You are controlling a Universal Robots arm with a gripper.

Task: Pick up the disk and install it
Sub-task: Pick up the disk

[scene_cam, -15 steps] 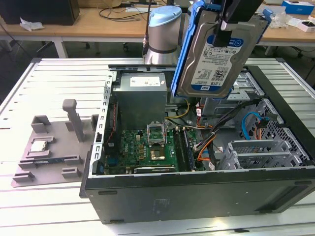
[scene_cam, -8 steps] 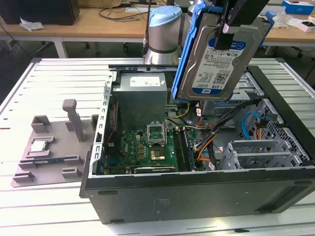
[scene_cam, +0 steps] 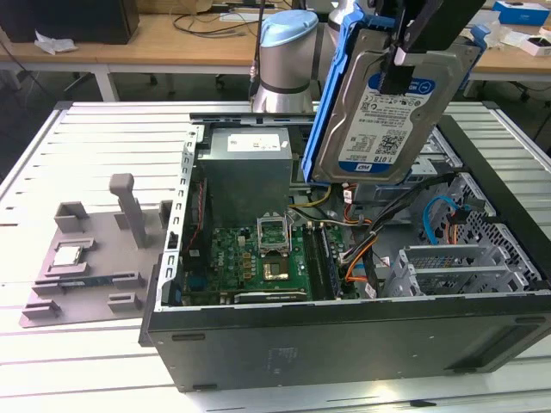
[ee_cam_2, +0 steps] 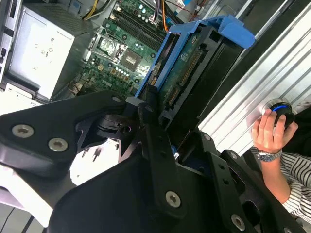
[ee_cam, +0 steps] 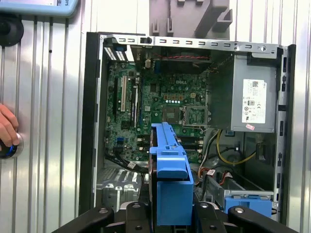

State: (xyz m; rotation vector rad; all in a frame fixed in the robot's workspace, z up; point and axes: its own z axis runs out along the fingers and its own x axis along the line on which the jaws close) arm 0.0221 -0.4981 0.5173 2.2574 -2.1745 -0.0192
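The disk (scene_cam: pixel 383 112), a silver hard drive with a white-and-blue label in a blue carrier frame, hangs upright above the right half of the open computer case (scene_cam: pixel 344 344). My gripper (scene_cam: pixel 405 69) reaches down from the upper edge of the exterior view and is shut on the disk, black fingers (scene_cam: pixel 398 73) across its labelled face. In the second wrist view the disk (ee_cam_2: pixel 192 63) is seen edge-on between the gripper (ee_cam_2: pixel 175 126) fingers. In the first wrist view its blue frame (ee_cam: pixel 170 179) stands between the gripper (ee_cam: pixel 170 216) fingers, above the motherboard (ee_cam: pixel 165 107).
Inside the case lie a motherboard (scene_cam: pixel 258 258), a grey power supply (scene_cam: pixel 245 172), cables and a drive cage (scene_cam: pixel 465 258). A bare blue bracket (ee_cam: pixel 248 204) sits in the case. A grey fixture (scene_cam: pixel 86 258) stands at the exterior view's left. A person's hand (ee_cam_2: pixel 269 128) rests on a button.
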